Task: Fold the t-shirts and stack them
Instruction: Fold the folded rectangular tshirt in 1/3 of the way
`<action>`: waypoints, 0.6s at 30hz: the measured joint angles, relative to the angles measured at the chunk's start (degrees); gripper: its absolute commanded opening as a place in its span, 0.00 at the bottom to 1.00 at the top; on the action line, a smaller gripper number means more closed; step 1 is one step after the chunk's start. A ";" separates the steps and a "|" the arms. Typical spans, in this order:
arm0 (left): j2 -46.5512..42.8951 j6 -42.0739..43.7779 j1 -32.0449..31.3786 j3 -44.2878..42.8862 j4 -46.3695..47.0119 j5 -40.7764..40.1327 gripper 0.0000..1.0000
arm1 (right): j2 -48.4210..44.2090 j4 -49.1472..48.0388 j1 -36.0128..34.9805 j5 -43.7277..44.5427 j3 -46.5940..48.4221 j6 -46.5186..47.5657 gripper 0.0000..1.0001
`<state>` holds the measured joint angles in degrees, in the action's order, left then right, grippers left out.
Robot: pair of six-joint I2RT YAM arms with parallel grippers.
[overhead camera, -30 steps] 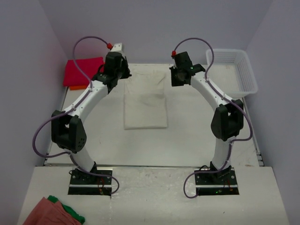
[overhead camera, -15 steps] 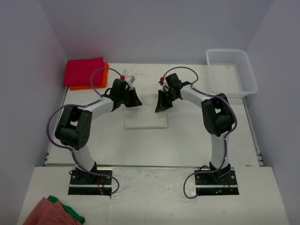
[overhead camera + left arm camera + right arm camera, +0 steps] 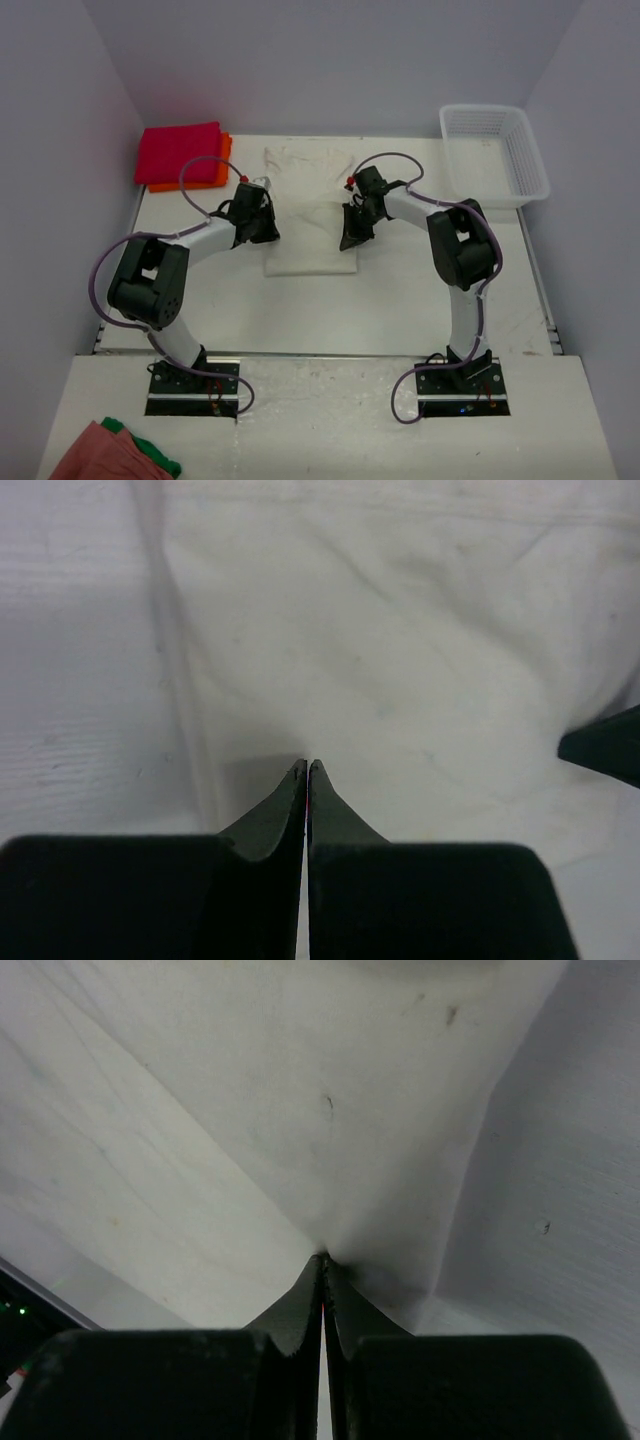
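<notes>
So the cream-white t-shirt (image 3: pixel 310 258) is lying in the middle of the table (image 3: pixel 400 300), partly folded, with both arms down over its side edges. The left gripper (image 3: pixel 306 770) is closed on nothing just above the cloth at one side, and the right gripper (image 3: pixel 322 1262) is pinching a bunched fold on the other (fabric puckers right into its tips). The magenta-red t-shirt (image 3: pixel 178 152) sits folded on top of the orange t-shirt (image 3: pixel 224 165) at the far-left corner.
</notes>
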<state>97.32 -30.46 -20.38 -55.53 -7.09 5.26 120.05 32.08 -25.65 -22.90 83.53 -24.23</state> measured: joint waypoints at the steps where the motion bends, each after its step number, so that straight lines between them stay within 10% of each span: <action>1: -0.04 0.00 0.00 0.22 -0.55 -0.79 0.00 | -0.02 0.00 0.00 0.28 -0.07 -0.22 0.00; 18: -3.06 -3.21 -0.07 7.21 -1.79 -8.17 0.00 | -8.11 -3.96 -1.84 8.04 -10.38 -2.60 0.00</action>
<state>94.26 -33.67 -20.45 -48.31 -8.88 -2.92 111.94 28.12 -27.49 -14.85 73.14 -26.83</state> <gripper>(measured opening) 0.002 0.003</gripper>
